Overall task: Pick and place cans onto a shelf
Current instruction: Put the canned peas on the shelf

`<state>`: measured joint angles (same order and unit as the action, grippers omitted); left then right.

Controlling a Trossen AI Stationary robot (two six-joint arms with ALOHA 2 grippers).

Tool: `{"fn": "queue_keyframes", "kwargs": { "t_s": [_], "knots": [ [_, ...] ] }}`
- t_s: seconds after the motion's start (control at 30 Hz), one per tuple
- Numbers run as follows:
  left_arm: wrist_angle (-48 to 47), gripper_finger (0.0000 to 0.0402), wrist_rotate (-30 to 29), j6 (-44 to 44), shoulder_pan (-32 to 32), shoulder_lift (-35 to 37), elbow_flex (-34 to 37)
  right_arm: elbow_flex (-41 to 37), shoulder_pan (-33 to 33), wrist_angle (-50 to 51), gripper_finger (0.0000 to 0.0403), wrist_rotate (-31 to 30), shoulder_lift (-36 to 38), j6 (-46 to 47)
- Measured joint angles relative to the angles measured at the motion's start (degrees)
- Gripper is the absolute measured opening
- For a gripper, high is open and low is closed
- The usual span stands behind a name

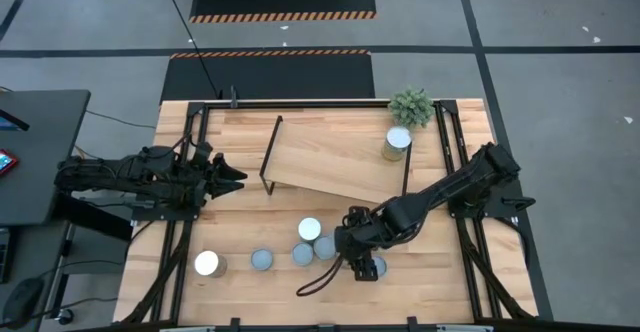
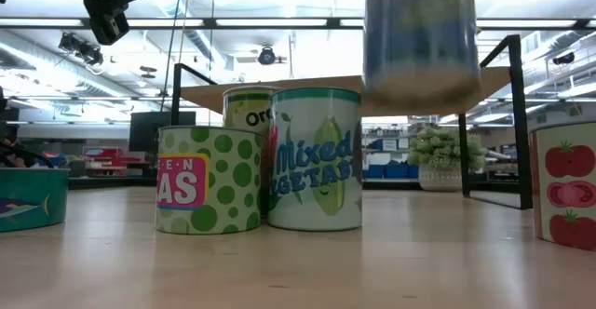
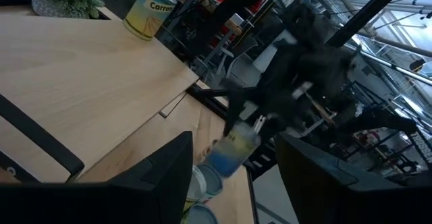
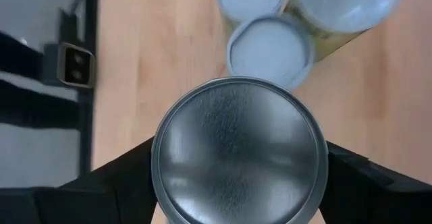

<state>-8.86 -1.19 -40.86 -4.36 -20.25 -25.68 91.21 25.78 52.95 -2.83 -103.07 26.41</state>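
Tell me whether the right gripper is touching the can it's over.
Touching. In the right wrist view both dark fingers press against the sides of the can, and the low view shows that can lifted off the table.

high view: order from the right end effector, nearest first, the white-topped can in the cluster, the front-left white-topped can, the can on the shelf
1. White-topped can in the cluster, just left of the right end effector.
2. Can on the shelf, at the back right.
3. Front-left white-topped can, far left.
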Motion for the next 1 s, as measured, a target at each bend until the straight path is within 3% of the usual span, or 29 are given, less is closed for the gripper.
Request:
{"fn": "queue_keyframes", "kwargs": {
  "t_s": [0.33,0.77,1.0],
  "knots": [
    [0.0,0.0217,0.0,0.0,0.0,0.0,0.0,8.1,-0.6,9.2,0.0318,-8.3,7.4,7.1],
    [0.0,0.0217,-1.7,0.2,0.0,0.0,0.0,7.0,-2.2,29.7,0.0319,-21.2,19.3,22.3],
    [0.0,0.0217,-1.8,0.1,0.0,0.0,0.0,7.0,-4.7,35.5,0.0319,-24.5,20.3,20.4]
  ]
}}
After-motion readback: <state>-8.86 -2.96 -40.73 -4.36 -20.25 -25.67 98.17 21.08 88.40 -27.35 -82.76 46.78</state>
